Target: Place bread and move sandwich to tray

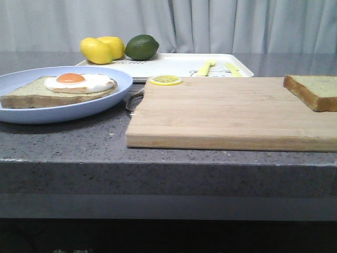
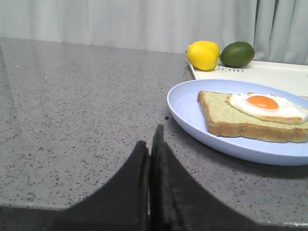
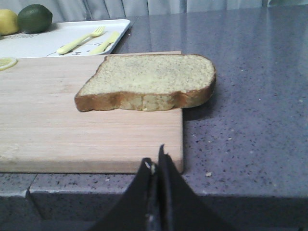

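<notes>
The bread (image 1: 316, 90) lies on the far right corner of a wooden cutting board (image 1: 221, 113); it also shows in the right wrist view (image 3: 151, 82). The sandwich (image 1: 63, 87), a bread slice topped with a fried egg, sits on a light blue plate (image 1: 31, 116) at the left, and shows in the left wrist view (image 2: 255, 113). The white tray (image 1: 174, 64) stands at the back. My left gripper (image 2: 150, 139) is shut and empty, low over the counter beside the plate (image 2: 192, 115). My right gripper (image 3: 156, 161) is shut and empty, near the board's front corner. Neither gripper shows in the front view.
Two yellow lemons (image 1: 101, 49) and a green avocado (image 1: 141, 47) sit at the tray's far left. A yellow fork and knife (image 1: 216, 67) lie in the tray. A lemon slice (image 1: 166, 80) rests on the board's back edge. The grey counter's front edge (image 1: 168, 163) is near.
</notes>
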`<act>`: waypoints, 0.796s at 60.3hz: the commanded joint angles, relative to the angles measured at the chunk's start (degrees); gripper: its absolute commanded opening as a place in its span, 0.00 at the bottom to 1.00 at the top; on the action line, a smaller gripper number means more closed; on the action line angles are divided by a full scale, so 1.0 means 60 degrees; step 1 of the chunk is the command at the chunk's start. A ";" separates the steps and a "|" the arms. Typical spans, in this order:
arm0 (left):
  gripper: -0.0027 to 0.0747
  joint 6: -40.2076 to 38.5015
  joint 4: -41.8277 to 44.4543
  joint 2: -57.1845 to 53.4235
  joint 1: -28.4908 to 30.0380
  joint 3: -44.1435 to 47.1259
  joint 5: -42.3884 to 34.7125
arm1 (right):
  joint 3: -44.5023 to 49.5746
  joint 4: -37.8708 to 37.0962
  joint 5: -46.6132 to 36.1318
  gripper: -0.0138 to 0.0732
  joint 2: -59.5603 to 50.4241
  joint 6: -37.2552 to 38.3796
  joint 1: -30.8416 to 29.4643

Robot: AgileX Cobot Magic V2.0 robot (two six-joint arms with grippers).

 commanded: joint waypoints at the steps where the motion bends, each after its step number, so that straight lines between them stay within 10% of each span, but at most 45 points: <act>1: 0.01 -0.0087 -0.0039 -0.0206 0.0025 -0.0002 -0.0837 | -0.0046 0.0050 -0.0795 0.08 -0.0125 -0.0079 -0.0037; 48: 0.01 -0.0087 -0.0492 -0.0206 0.0025 -0.0002 -0.2314 | -0.0238 0.0204 -0.2410 0.08 -0.0125 -0.0071 -0.0037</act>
